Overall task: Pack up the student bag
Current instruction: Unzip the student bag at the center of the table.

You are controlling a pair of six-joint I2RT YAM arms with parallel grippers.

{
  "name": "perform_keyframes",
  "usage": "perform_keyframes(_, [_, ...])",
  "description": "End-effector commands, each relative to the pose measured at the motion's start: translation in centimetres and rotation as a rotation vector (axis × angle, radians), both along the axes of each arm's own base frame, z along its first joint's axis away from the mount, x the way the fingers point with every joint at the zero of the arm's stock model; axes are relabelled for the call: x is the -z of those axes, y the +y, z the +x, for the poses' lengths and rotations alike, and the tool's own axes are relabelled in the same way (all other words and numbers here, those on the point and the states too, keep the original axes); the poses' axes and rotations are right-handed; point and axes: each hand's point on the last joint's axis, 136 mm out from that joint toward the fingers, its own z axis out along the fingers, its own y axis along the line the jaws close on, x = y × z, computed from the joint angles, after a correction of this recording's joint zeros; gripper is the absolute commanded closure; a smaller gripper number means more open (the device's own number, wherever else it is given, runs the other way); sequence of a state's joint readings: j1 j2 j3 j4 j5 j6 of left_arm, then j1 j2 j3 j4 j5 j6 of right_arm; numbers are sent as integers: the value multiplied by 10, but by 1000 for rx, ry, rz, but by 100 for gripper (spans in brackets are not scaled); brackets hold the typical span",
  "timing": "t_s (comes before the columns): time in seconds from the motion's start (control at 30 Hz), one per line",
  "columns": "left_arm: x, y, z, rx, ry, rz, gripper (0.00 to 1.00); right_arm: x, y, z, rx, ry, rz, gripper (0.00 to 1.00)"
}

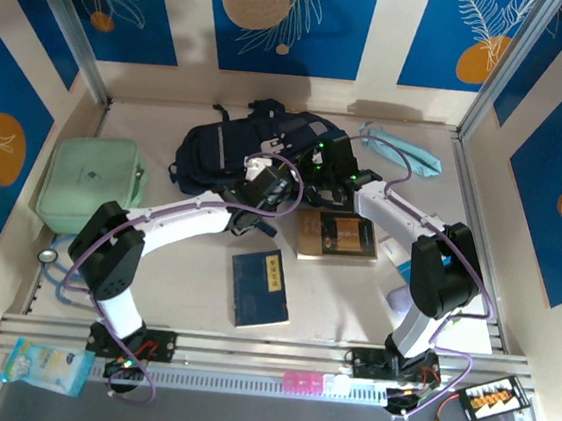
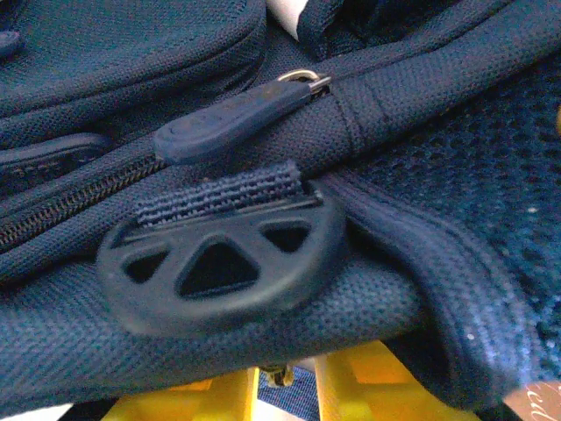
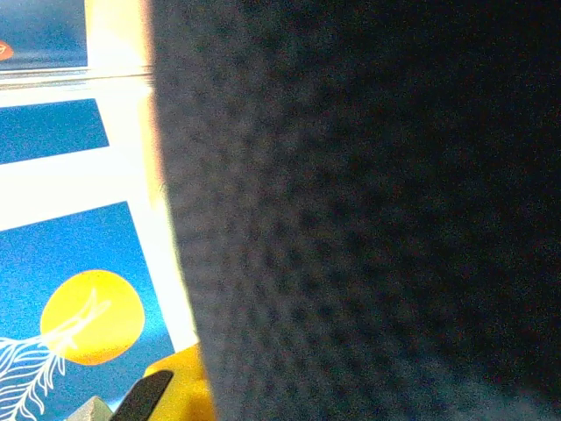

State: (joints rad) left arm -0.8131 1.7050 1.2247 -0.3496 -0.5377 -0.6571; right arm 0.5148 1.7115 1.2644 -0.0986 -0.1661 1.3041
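at the back middle of the table [image 1: 192,287] you see the bag [image 1: 217,149]. your right gripper [image 1: 331,164] is pressed together at its edge, maybe on cloth; for the left gripper [image 2: 282,390] you cannot tell.

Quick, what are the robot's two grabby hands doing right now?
Left gripper: narrow gap, under the student bag; whether it grips cannot be told.
Right gripper: shut, right against the bag; whether it holds fabric cannot be told.

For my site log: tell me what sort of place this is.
Probably a staged robot test booth: printed blue wall panels, an aluminium frame post, and two arms bolted to a rail.
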Motion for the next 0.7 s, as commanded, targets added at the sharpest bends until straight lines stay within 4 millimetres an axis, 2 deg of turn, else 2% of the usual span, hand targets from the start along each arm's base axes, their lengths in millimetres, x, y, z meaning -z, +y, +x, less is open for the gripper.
perform_keyframes(0.0, [-15,4,6,-32,-42,11,80,-35,16,0,-70,-57,97,100])
perform_keyframes(0.07, [-17,4,6,-32,-46,13,85,-34,16,1,-70,-56,95,100])
perform_keyframes(0.27, [-21,7,5,-34,-54,10,91,-29,15,1,-71,-51,85,100])
perform_keyframes(0.37, [-23,7,4,-33,-61,3,100,-26,15,0,-69,-46,80,100])
perform_keyframes(0.53, [-27,11,-2,-23,-59,-12,100,-17,8,3,-51,-44,45,100])
perform_keyframes(0.67, [-20,21,-22,1,-6,-27,100,-6,-5,9,-23,-45,-11,100])
